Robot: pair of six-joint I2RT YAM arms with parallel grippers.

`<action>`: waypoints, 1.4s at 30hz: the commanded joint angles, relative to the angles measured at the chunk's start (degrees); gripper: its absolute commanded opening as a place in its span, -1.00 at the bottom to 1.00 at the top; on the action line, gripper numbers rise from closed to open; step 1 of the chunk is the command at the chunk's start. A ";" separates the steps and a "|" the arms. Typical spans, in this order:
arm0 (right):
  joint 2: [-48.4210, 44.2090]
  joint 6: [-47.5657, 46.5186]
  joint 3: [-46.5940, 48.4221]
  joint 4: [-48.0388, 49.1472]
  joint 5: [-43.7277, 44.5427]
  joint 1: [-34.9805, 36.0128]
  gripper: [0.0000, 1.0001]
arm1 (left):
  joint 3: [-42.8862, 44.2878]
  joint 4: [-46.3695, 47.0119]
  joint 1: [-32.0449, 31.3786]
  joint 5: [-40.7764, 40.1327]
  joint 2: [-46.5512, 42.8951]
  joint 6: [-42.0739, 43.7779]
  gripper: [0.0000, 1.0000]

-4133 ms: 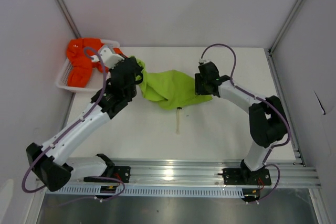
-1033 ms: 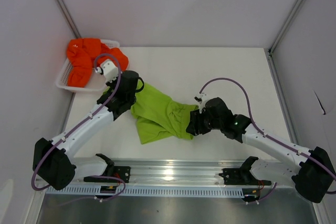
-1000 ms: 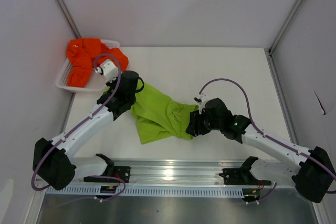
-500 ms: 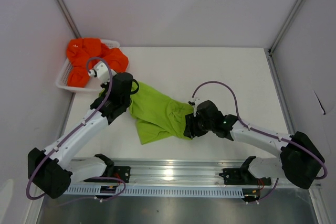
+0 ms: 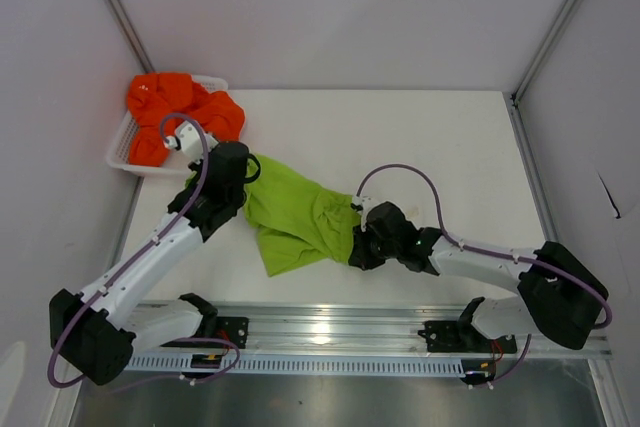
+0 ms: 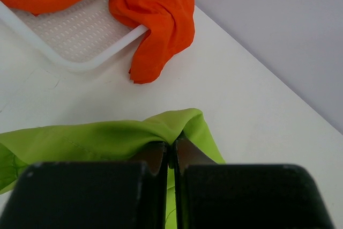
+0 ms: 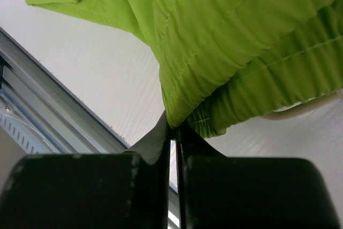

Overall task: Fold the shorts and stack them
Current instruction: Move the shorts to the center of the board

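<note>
The lime green shorts (image 5: 298, 219) lie crumpled on the white table between the two arms. My left gripper (image 6: 172, 144) is shut on a pinched fold of the green shorts' (image 6: 102, 138) far-left edge. My right gripper (image 7: 173, 126) is shut on the green shorts' (image 7: 225, 36) near-right edge, by the elastic waist. A bit of white drawstring (image 7: 300, 108) shows beside that waist. The orange shorts (image 5: 170, 117) are heaped in the white mesh basket (image 5: 118, 152) at the back left, with one leg (image 6: 161, 30) hanging over the rim onto the table.
The aluminium rail (image 5: 330, 322) runs along the table's near edge, close under the right gripper; it also shows in the right wrist view as the rail (image 7: 53, 105). Grey walls close in the back and both sides.
The right gripper has closed on the green shorts' near-right edge, and its arm has stretched lower and further left. The left gripper has shifted slightly left, still holding its fold.
</note>
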 commanded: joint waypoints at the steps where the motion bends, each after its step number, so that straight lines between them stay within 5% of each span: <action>1: -3.27 0.15 3.51 1.82 0.99 0.17 -1.00 | -0.22 1.26 0.91 0.27 -2.40 0.40 -1.00; 6: -10.65 -1.79 11.60 -7.06 -5.93 -5.53 -1.00 | -0.48 1.00 3.27 2.81 -3.46 0.49 -1.00; 11: -12.16 -1.62 18.82 -11.02 -15.42 -18.71 -1.00 | -2.85 0.82 7.76 9.21 -4.34 -1.00 -1.00; 20: -7.94 8.23 17.59 0.48 -31.87 -36.91 -1.00 | -8.74 1.87 16.82 19.08 -3.46 -4.26 -1.00; 32: 2.33 5.41 24.62 -7.16 -34.77 -37.89 -1.00 | -7.95 2.67 19.80 20.92 1.72 -1.01 -0.80; 37: 9.10 6.47 27.26 -10.49 -36.71 -40.43 -1.00 | -2.27 2.07 24.72 27.06 8.48 0.66 -1.00; 42: 13.85 7.35 25.59 -11.02 -35.66 -42.28 -1.00 | 6.19 -5.15 27.28 29.01 19.20 1.98 -1.00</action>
